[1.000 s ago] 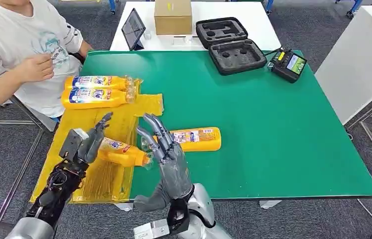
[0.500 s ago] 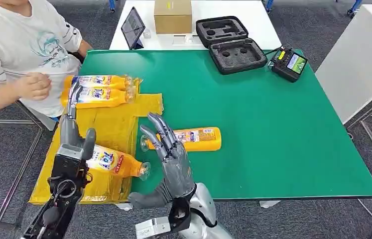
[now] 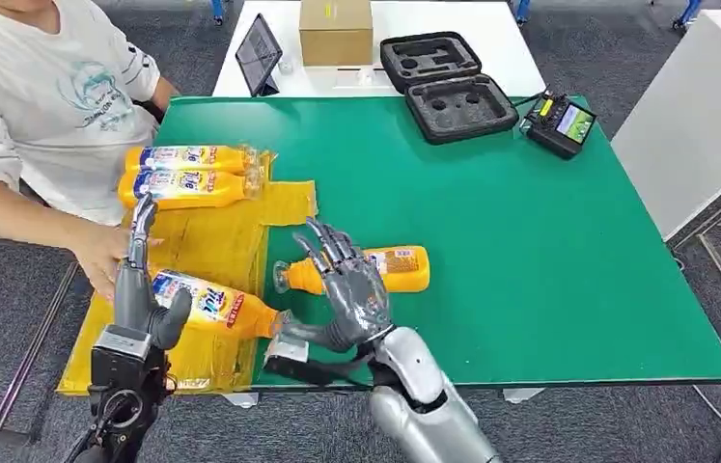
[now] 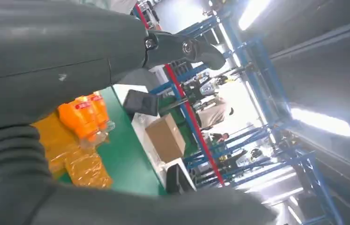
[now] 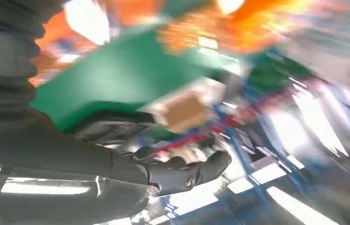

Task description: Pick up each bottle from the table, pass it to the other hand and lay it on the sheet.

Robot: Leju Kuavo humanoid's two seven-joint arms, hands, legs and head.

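An orange bottle (image 3: 213, 304) lies on the yellow sheet (image 3: 221, 236), cap toward the table's middle. My left hand (image 3: 139, 289) stands beside its base, fingers straight up and thumb clear of the bottle, gripping nothing. A person's hand (image 3: 103, 256) reaches in at that base. Two more bottles (image 3: 182, 172) lie side by side at the sheet's far end, the same bottles (image 4: 86, 115) showing in the left wrist view. Another bottle (image 3: 390, 268) lies on the green table (image 3: 530, 251). My right hand (image 3: 351, 289) hovers open over its middle, fingers spread. The right wrist view is blurred.
A person in a white shirt (image 3: 47, 96) sits at the table's left edge. At the far side stand a tablet (image 3: 258, 55), a cardboard box (image 3: 335, 31), an open black foam case (image 3: 448, 87) and a handheld controller (image 3: 559, 123). A white cabinet (image 3: 704, 116) stands to the right.
My left hand rose near the bottle on the sheet and stayed open. The person's hand came down to the bottle's base. My right hand turned and moved toward the bottle on the table.
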